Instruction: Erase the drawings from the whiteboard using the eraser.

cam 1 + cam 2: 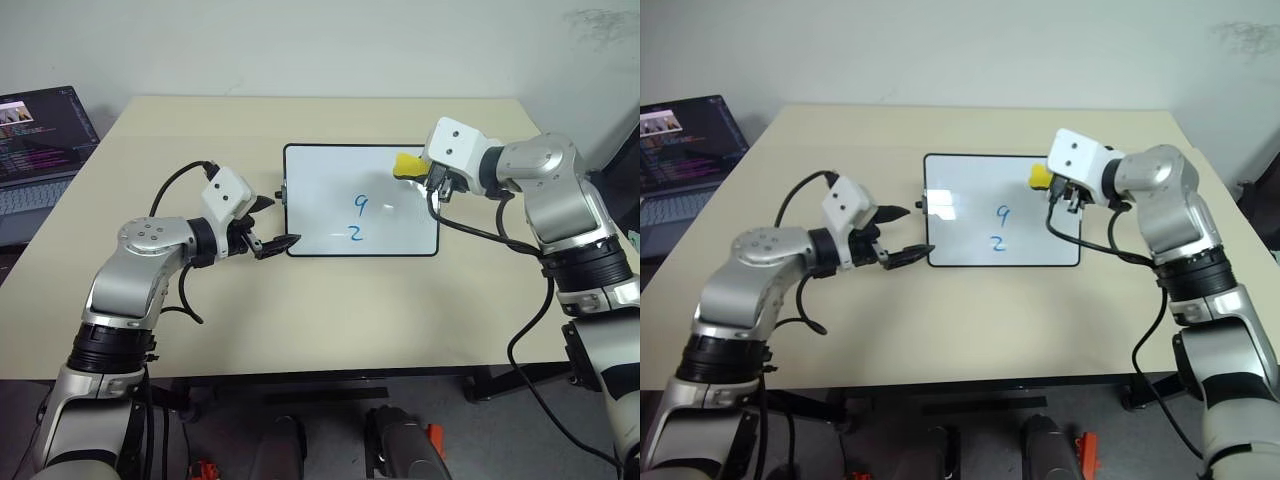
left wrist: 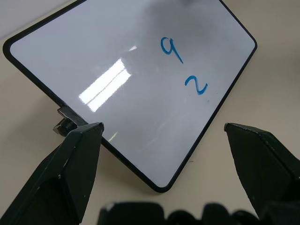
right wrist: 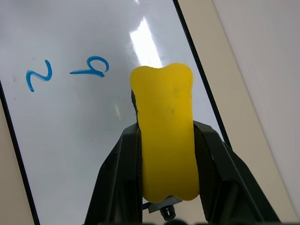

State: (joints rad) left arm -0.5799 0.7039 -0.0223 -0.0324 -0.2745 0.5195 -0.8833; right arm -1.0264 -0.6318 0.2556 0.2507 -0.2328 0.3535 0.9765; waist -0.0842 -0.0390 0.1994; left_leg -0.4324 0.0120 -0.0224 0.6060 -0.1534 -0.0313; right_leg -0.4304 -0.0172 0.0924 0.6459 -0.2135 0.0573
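The whiteboard [image 1: 320, 190] lies flat in the middle of the table. On it are blue drawings: a "9" [image 1: 361, 204] and below it a "2" [image 1: 355, 233]. My right gripper [image 3: 166, 140] is shut on the yellow eraser [image 1: 407, 164] and holds it over the board's far right corner, to the right of the "9". Whether the eraser touches the board I cannot tell. My left gripper [image 1: 277, 222] stands open at the board's left edge, one finger on each side of the near left corner, with nothing held.
An open laptop [image 1: 40, 140] sits off the table's left side. The beige table [image 1: 300, 300] has bare room in front of the board and behind it. A small knob [image 2: 63, 126] sticks out of the board's left edge near my left fingers.
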